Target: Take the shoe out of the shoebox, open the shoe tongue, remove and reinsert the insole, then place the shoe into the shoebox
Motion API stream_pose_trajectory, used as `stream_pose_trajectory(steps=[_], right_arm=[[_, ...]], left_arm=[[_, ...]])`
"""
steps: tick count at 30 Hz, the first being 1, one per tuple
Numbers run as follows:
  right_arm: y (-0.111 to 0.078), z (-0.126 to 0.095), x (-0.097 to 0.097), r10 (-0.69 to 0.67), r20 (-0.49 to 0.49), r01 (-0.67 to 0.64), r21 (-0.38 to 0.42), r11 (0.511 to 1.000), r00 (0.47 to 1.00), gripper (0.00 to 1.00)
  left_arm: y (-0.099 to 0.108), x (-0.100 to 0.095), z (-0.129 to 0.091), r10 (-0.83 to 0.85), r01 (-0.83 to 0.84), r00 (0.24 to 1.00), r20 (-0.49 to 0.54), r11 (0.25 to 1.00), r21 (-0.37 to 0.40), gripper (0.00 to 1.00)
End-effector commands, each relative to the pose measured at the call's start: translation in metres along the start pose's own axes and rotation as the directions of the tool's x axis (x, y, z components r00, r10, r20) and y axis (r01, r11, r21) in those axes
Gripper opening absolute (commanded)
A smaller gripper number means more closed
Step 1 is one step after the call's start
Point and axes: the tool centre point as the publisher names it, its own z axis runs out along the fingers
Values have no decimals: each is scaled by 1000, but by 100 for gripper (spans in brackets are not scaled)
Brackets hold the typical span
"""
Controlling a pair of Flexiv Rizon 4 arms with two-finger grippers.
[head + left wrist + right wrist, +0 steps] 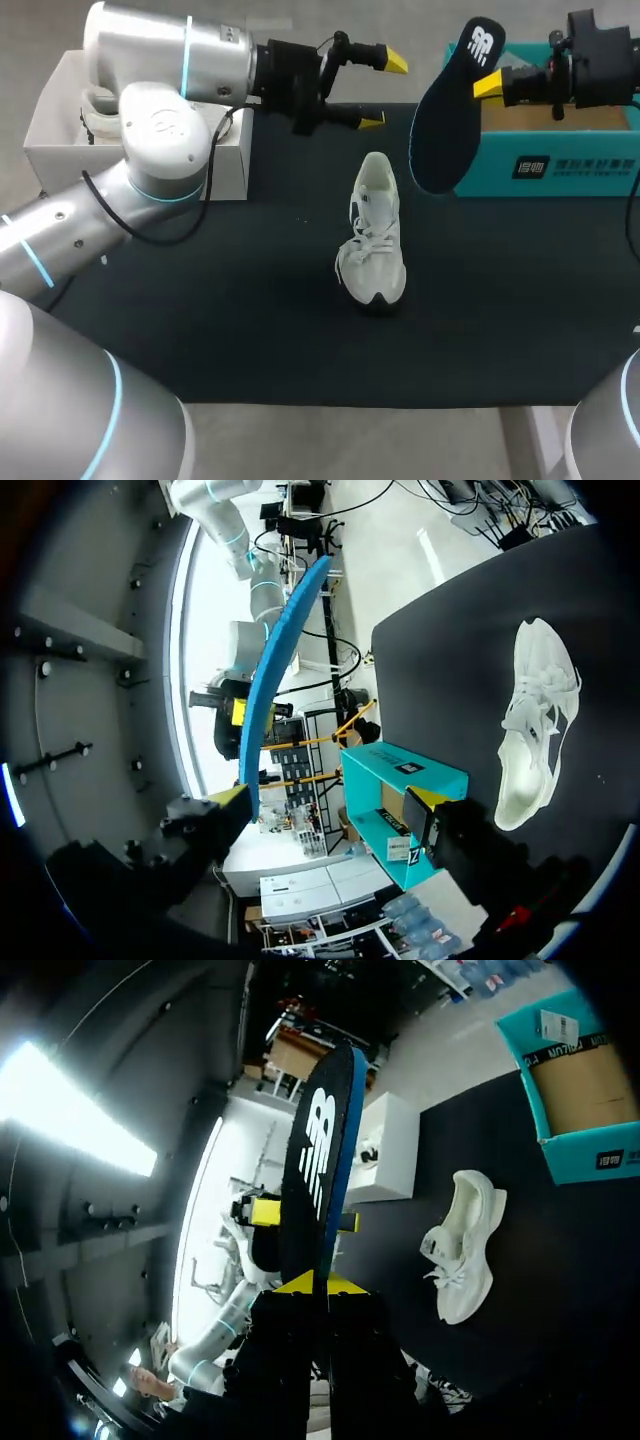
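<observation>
Shoe [375,235]: out of the box, on the dark mat [200,320] at mid-table, apart from both grippers.
Insole [450,110]: out of the shoe, held aloft between shoe and shoebox.
Shoebox [560,170]: teal, open, at the mat's far right.
Done: shoe taken out, insole removed; tongue position unclear.
Remaining: insole back in, shoe back into the shoebox.
Right gripper [490,85]: pinched on one long edge of the insole, a finger on each face.
Left gripper [384,91]: spread wide, holding nothing, in the air beyond the shoe.
</observation>
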Motion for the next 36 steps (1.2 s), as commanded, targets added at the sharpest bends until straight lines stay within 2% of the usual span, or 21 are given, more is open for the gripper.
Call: stream_pose_trajectory(steps=[1, 7, 14, 16, 17, 18, 19, 22, 28, 31, 32, 33, 36], right_arm=[[17, 13, -15, 10, -5, -10, 123, 992, 1000, 0], [31, 23, -31, 25, 34, -31, 203, 979, 999, 0], [44, 34, -30, 19, 50, -30, 240, 970, 999, 0], [45, 38, -30, 17, 51, -30, 256, 966, 999, 0], [46, 39, -30, 18, 51, -31, 259, 965, 999, 0], [45, 40, -30, 18, 52, -31, 260, 965, 998, 0], [45, 41, -30, 19, 50, -32, 258, 966, 999, 0], [44, 45, -29, 21, 41, -30, 253, 967, 999, 0], [43, 50, -30, 24, 35, -32, 262, 964, 999, 0], [44, 51, -30, 22, 35, -31, 266, 963, 999, 0], [44, 51, -30, 21, 36, -30, 266, 963, 999, 0], [44, 51, -30, 20, 37, -29, 265, 964, 999, 0], [45, 52, -30, 9, 45, -20, 257, 966, 999, 0]], left_arm=[[-9, 2, -3, 20, -19, 999, 31, 1000, -11, 100], [-20, -5, 6, 74, -74, 996, 50, 997, -7, 100], [-24, -7, 21, 81, -82, 995, 63, 996, 17, 100], [-26, -8, 23, 87, -89, 993, 75, 996, 22, 73], [-26, -8, 24, 86, -88, 993, 78, 996, 20, 73], [-26, -7, 25, 87, -89, 993, 80, 996, 20, 64], [-27, -7, 26, 84, -86, 993, 83, 996, 22, 47], [-27, -5, 29, 79, -82, 993, 85, 996, 29, 38], [-28, -2, 36, 65, -68, 995, 80, 997, 44, 36], [-28, -1, 37, 59, -62, 996, 70, 997, 42, 21], [-28, 0, 37, 59, -62, 996, 69, 997, 42, 3], [-29, 0, 37, 58, -60, 996, 66, 997, 39, 0], [-30, 1, 36, 57, -60, 996, 63, 998, 36, 0]])
